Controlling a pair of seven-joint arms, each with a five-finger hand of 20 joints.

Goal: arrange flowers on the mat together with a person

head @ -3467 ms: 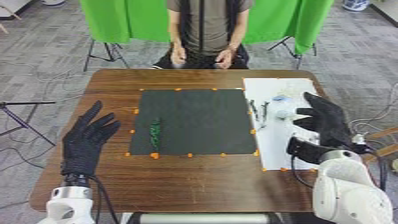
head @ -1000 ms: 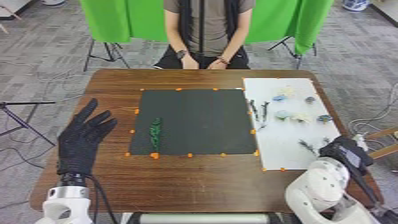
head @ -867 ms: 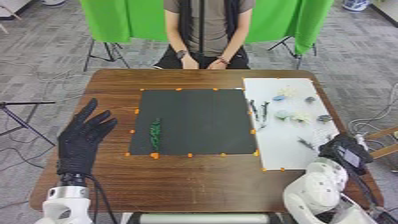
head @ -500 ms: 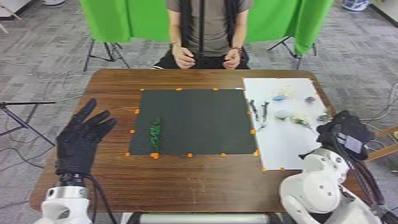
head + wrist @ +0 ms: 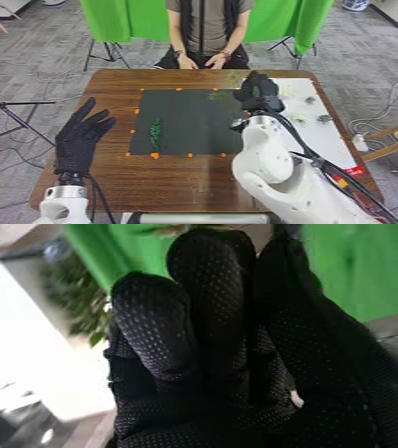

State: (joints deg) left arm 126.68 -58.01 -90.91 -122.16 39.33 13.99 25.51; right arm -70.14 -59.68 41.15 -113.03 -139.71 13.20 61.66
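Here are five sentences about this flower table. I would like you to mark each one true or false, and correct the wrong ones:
1. A green sprig lies on the left part of the dark mat. True.
2. The left hand rests on the dark mat. False: the left hand is to the left of the mat.
3. The right hand holds a leafy branch. True.
4. The person's hands touch the pale flower. False: the person's hands are at the far side of the table, away from the pale flower.
5. The white sheet is to the right of the dark mat. True.
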